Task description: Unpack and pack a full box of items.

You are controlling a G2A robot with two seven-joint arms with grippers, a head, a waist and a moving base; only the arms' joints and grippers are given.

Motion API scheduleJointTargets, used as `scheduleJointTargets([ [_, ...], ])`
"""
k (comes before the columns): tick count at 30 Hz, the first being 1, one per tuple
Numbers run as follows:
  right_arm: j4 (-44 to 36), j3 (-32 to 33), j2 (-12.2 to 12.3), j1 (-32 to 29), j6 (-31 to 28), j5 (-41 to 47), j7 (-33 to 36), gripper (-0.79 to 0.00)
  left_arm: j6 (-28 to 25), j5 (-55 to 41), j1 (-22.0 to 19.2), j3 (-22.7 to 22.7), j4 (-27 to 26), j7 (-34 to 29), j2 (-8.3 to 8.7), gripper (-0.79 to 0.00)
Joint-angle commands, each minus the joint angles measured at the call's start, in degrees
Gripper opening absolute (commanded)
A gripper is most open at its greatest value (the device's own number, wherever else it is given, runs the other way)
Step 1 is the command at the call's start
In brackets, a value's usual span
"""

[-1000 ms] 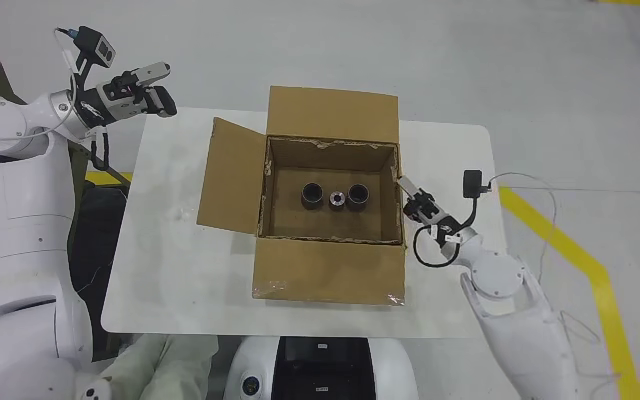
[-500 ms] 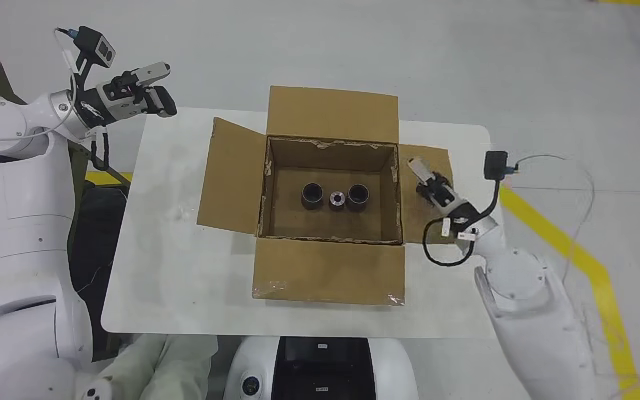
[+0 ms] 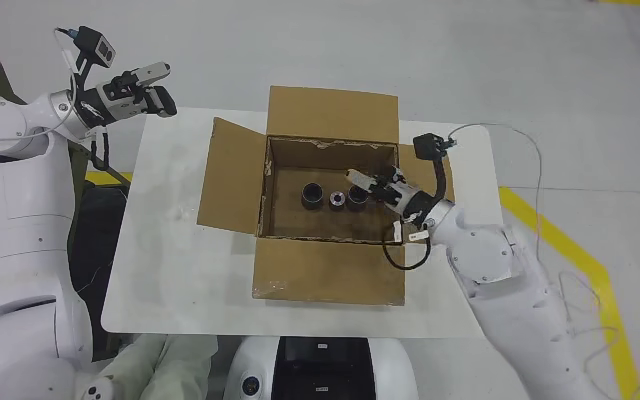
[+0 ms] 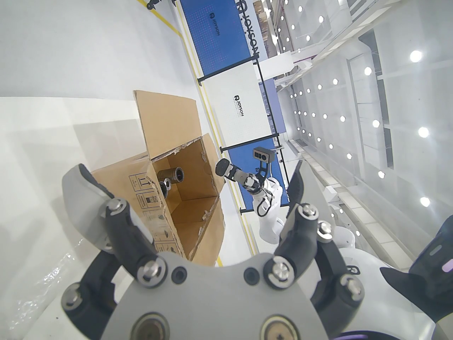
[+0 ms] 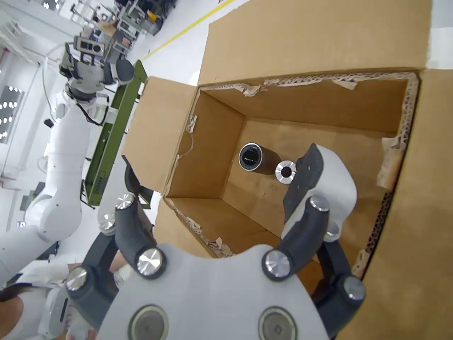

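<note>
Box (image 3: pixel 330 272) | cylinders (image 3: pixel 314 195) on its floor, near right gripper (image 3: pixel 362 182) (spread apart, empty)

left claw open, facing the opened box across the desk

the left claw (image 4: pixel 189 175) sat close to the lens, its two fingers (image 4: pixel 85 185) spread wide apart. beyond it a cardboard box (image 4: pixel 191 164) stood on the white desk (image 4: pixel 53 136), with its flaps folded out and one broad flap standing up. inside the box sat a dark cylinder (image 4: pixel 171 175), with a smaller silver-faced piece (image 4: pixel 164 186) just beside it. the right claw (image 4: pixel 226 170) hung at the box's far rim on its white arm. past the desk were a yellow floor line (image 4: pixel 159 15), blue and white panels (image 4: pixel 216 29) in black frames, and rows of round ceiling lights (image 4: pixel 416 56).
</note>
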Motion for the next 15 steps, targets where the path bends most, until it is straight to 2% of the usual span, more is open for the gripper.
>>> scheduleJointTargets([
  [1, 0.5, -1.0, -0.1, 1.1, 0.1, -1.5, 1.3, 0.000, 0.0, 0.0, 0.0, 0.0, 0.0, 0.0, 0.00, 0.000],
  [10, 2.6, -4.2, 0.0, 3.7, -1.2, -9.6, 6.4, 0.000, 0.0, 0.0, 0.0, 0.0, 0.0, 0.0, 0.00, 0.000],
  [15, 3.4, -4.8, 0.0, 4.4, -1.9, -10.4, 7.2, 0.000, 0.0, 0.0, 0.0, 0.0, 0.0, 0.0, 0.00, 0.000],
])
